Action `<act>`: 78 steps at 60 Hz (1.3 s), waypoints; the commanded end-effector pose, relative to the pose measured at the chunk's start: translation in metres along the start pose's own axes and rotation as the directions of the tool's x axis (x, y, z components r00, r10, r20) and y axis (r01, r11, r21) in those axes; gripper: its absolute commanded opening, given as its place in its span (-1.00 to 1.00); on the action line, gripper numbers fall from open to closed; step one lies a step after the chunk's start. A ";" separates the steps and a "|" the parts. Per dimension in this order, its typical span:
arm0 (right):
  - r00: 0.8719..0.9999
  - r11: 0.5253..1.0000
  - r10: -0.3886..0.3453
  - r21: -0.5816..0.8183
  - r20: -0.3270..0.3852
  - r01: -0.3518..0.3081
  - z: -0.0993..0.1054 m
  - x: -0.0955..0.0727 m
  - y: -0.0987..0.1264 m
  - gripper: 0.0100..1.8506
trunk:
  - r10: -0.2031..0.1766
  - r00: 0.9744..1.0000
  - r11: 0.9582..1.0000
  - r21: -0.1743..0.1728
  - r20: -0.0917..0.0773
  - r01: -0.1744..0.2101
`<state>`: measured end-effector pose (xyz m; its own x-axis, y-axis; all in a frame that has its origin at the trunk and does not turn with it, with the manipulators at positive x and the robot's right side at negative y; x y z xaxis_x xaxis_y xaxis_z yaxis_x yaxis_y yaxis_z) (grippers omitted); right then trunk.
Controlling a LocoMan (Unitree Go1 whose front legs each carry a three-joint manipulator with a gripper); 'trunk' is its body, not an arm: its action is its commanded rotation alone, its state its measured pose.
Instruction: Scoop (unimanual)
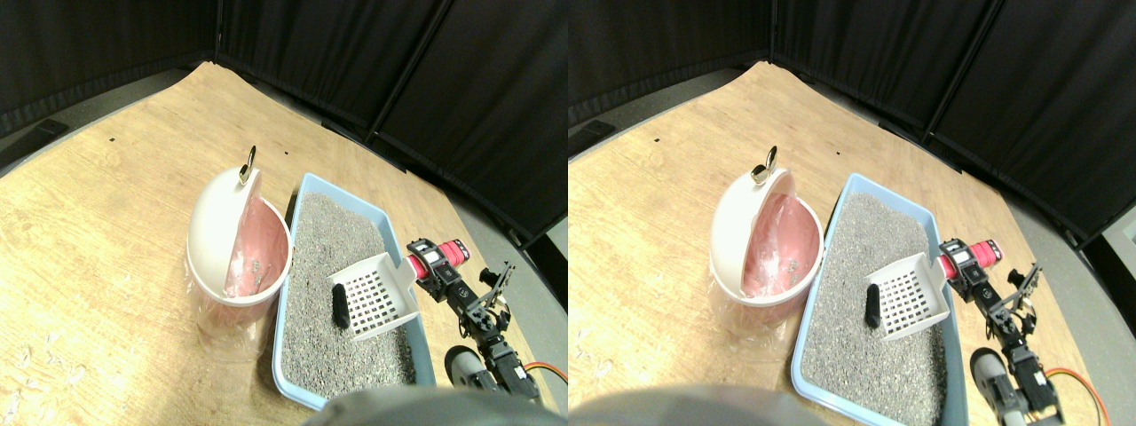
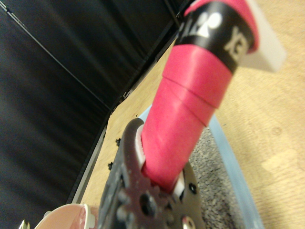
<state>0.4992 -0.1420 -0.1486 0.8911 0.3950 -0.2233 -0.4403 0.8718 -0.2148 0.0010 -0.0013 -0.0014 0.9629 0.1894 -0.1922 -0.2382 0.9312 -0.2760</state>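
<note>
Now the gripper [image 1: 429, 266], clamped on the scoop [image 1: 383, 295] handle, sits centre-right; the dark lump [image 1: 339, 304] lies at the scoop's left lip.

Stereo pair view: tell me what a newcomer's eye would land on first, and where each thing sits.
The white slotted scoop lies on the grey litter in the blue tray, its pink-wrapped handle gripped by the right claw at the tray's right edge. A small dark lump lies on the litter just left of the scoop's mouth. Left of the tray stands a white bin with a pink liner, its lid tipped open.
</note>
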 end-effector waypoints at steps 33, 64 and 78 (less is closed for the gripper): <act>0.922 0.836 -0.312 0.528 0.230 0.151 -0.026 -0.004 -0.037 -0.95 | -0.042 0.998 0.999 0.026 0.042 0.040; 0.883 0.710 -0.365 0.702 0.296 0.058 -0.005 -0.016 -0.047 -0.95 | -0.057 0.996 0.998 0.044 0.062 0.054; 0.891 0.773 -0.309 0.634 0.334 0.030 0.009 -0.020 -0.051 -0.95 | -0.057 0.996 0.998 0.043 0.064 0.055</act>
<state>0.5063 -0.1978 -0.1411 0.9862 0.1339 0.0973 -0.1631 0.8870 0.4320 0.0038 -0.0011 -0.0049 0.9786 0.1511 -0.1397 -0.1814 0.9540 -0.2387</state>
